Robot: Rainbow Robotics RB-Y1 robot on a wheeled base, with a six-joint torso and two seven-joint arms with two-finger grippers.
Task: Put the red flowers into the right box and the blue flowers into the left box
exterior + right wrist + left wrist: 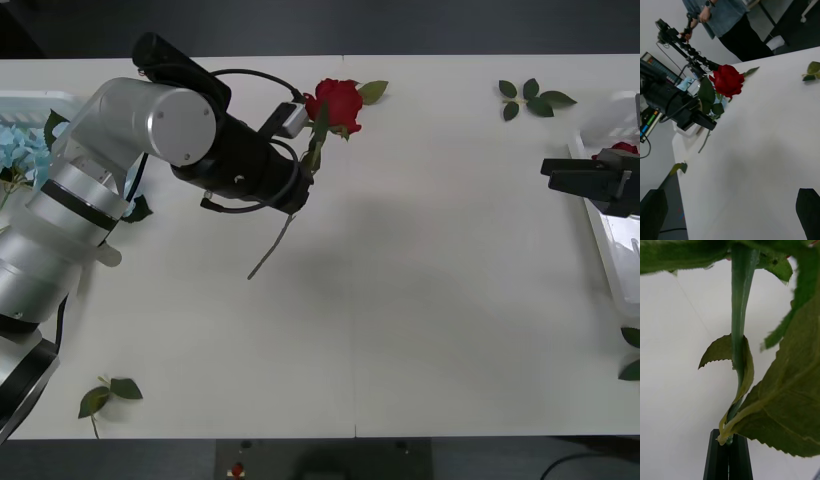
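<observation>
Left pincer clamped on deep red rose thin stem, table 11 o'clock; your swing may twist it loose. Right pincer apart, 3 o'clock.

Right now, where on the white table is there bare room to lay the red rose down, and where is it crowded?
The broad middle of the white table is bare, between the left gripper, shut on the deep red rose, and the right gripper at the white translucent plastic right box. Crowded: the left edge, with the pale blue flowers and the arm; leaf sprigs lie at the far right.
</observation>
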